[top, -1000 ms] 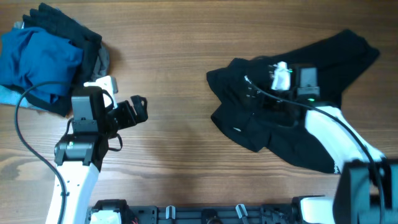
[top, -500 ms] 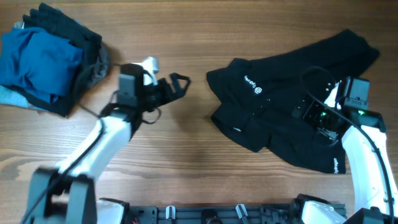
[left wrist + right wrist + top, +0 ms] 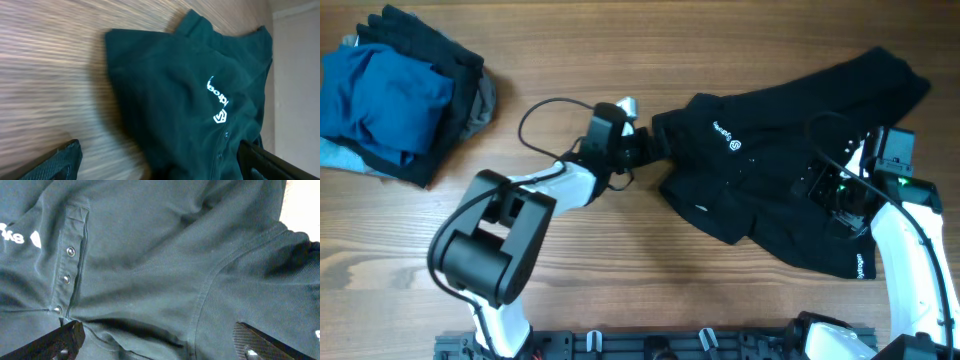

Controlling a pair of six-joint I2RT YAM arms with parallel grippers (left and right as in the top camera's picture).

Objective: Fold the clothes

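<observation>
A black collared shirt (image 3: 760, 175) lies crumpled on the right half of the wooden table, its small white logo (image 3: 725, 135) facing up. My left gripper (image 3: 653, 142) is open at the shirt's left edge. In the left wrist view its fingertips (image 3: 65, 159) straddle the shirt (image 3: 185, 100), with nothing held. My right gripper (image 3: 827, 195) hovers open over the shirt's right part. The right wrist view shows the snap-button placket (image 3: 69, 265) and a seam between that gripper's (image 3: 162, 345) wide-apart fingers. More clothes, blue, grey and black, sit in a pile (image 3: 390, 95) at the far left.
Bare wooden tabletop (image 3: 600, 260) spreads between the pile and the shirt. The left arm (image 3: 535, 190) stretches diagonally across the middle, with a cable loop (image 3: 545, 115) above it. The arms' bases line the front edge (image 3: 650, 345).
My left arm has swung right across the table, from near the pile to the shirt's left edge. My right gripper drew back from the shirt's middle to its right part, then held still.
</observation>
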